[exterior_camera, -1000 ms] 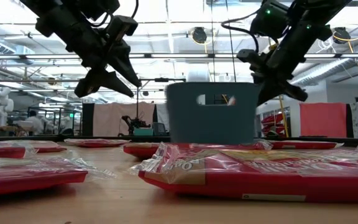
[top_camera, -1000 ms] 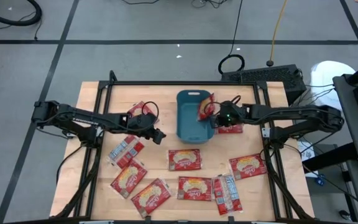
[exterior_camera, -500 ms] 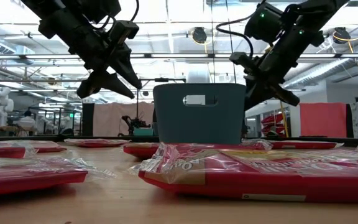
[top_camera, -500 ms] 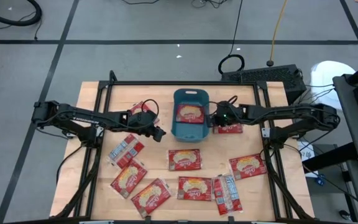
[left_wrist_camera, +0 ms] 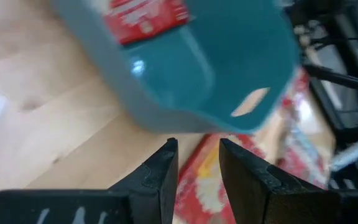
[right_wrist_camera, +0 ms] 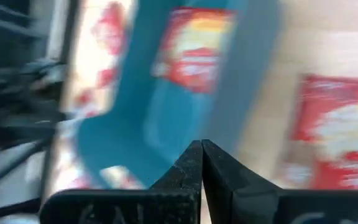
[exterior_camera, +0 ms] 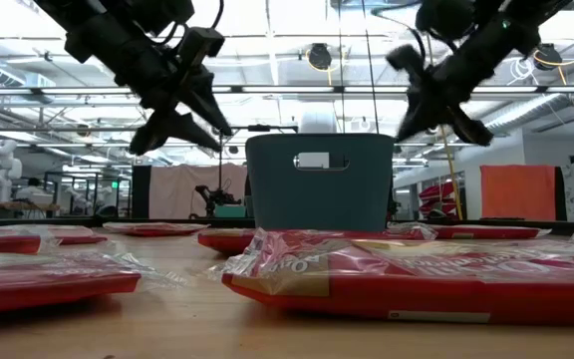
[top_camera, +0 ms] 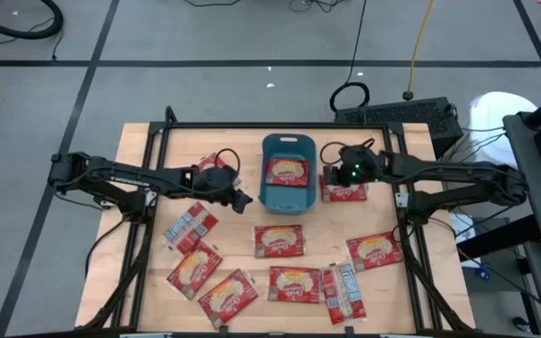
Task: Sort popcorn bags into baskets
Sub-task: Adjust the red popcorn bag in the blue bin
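Popcorn bags: one lies inside the teal basket (top_camera: 287,195) at (top_camera: 287,171), nine more lie around it on the surface (top_camera: 148,141). Left gripper (top_camera: 239,199) hovers slightly parted, empty; right gripper (top_camera: 338,176) pinched closed, empty.

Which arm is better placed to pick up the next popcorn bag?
Probably the right: its gripper is empty, fingers shut, directly above a popcorn bag beside the teal basket. The left gripper, fingers slightly apart, hangs over bare table.
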Controlling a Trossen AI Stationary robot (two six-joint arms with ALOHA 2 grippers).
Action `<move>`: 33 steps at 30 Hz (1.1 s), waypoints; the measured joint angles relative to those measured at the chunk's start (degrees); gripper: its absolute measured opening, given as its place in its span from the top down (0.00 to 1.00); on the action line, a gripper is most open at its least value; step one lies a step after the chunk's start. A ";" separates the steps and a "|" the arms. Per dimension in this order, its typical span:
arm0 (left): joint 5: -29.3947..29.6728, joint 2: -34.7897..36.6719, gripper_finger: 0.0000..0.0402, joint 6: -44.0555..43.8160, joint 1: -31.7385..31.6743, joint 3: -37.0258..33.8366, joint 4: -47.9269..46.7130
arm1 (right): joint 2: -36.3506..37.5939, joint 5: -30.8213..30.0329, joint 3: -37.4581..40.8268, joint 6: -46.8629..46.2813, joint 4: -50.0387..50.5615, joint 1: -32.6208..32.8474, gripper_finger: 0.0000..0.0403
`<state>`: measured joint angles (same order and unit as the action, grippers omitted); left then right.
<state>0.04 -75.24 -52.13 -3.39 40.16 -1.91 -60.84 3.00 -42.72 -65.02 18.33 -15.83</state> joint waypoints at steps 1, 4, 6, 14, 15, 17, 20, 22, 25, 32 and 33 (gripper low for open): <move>-0.45 0.00 0.70 0.65 -0.20 0.00 1.38 | 0.21 0.29 -2.01 -0.38 0.09 0.26 1.00; -0.84 0.00 0.70 1.55 -1.04 0.00 4.90 | -0.49 -1.25 -11.93 1.32 2.33 1.35 1.00; -0.86 0.00 0.70 2.18 -1.87 0.00 6.96 | -2.50 -2.97 -19.37 4.62 7.00 1.16 1.00; -0.58 0.87 0.70 7.48 -5.47 -0.05 10.04 | -26.65 5.04 -52.90 25.41 27.97 -1.64 1.00; -0.94 2.02 0.70 8.82 -5.79 -0.09 9.36 | -30.08 6.23 -56.40 29.21 31.63 -1.84 1.00; -1.26 4.37 0.70 9.63 -6.17 0.10 8.03 | -36.21 7.95 -61.99 36.53 37.01 -2.16 1.00; 0.14 8.93 0.70 8.12 -6.61 -0.11 0.40 | -42.70 7.98 -65.74 47.16 41.45 -2.52 1.00; 1.22 11.91 0.70 7.05 -6.56 -0.07 -3.15 | -45.42 8.70 -65.75 54.99 41.43 -2.56 1.00; 2.00 15.61 0.70 6.38 -6.00 -0.07 -7.86 | -48.95 9.23 -64.99 64.74 41.08 -2.43 1.00; 2.50 18.79 0.70 6.42 -4.94 -0.03 -9.99 | -57.00 9.10 -62.04 75.61 41.67 -3.09 1.00; 2.50 18.73 0.70 6.42 -4.88 -0.04 -10.04 | -57.86 9.07 -61.65 76.52 41.65 -3.12 1.00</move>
<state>2.55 -56.51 -45.71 -8.27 40.12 -11.96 -118.70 12.08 -104.37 11.50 59.99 -18.95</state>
